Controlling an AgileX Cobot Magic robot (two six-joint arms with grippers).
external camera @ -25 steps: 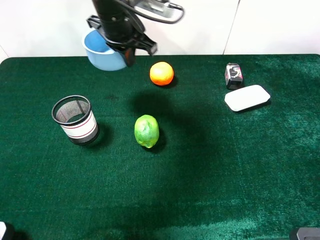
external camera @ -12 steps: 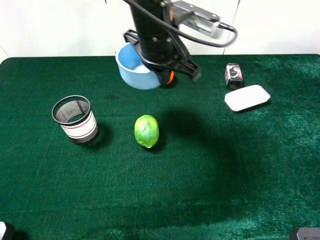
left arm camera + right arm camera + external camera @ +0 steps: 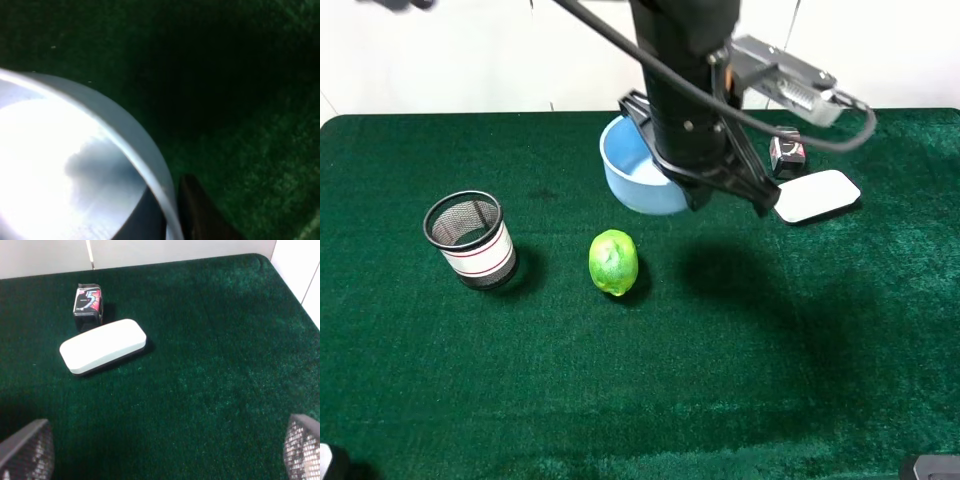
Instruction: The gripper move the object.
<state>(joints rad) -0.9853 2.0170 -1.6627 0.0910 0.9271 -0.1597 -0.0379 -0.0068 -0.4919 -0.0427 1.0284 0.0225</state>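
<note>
The light blue bowl [image 3: 638,172] hangs tilted above the green cloth, at the back middle, behind the lime. My left gripper [image 3: 688,188] is shut on the bowl's right rim; the bulky black arm [image 3: 685,90] hides most of it. In the left wrist view the bowl's pale inside [image 3: 55,165] fills the lower left, and the gripper [image 3: 170,216] clamps its rim with one dark finger [image 3: 196,215] outside. My right gripper [image 3: 164,447] is open and empty, high over the cloth, with the white dish ahead of it.
A green lime [image 3: 613,262] lies in front of the bowl. A black mesh cup [image 3: 470,238] stands at the left. A flat white dish [image 3: 814,195] [image 3: 102,346] and a small black packet [image 3: 786,152] [image 3: 88,300] lie at the back right.
My left arm has carried the bowl from the back left to the right and a little forward. It now covers the orange that showed earlier. The right gripper has not moved.
</note>
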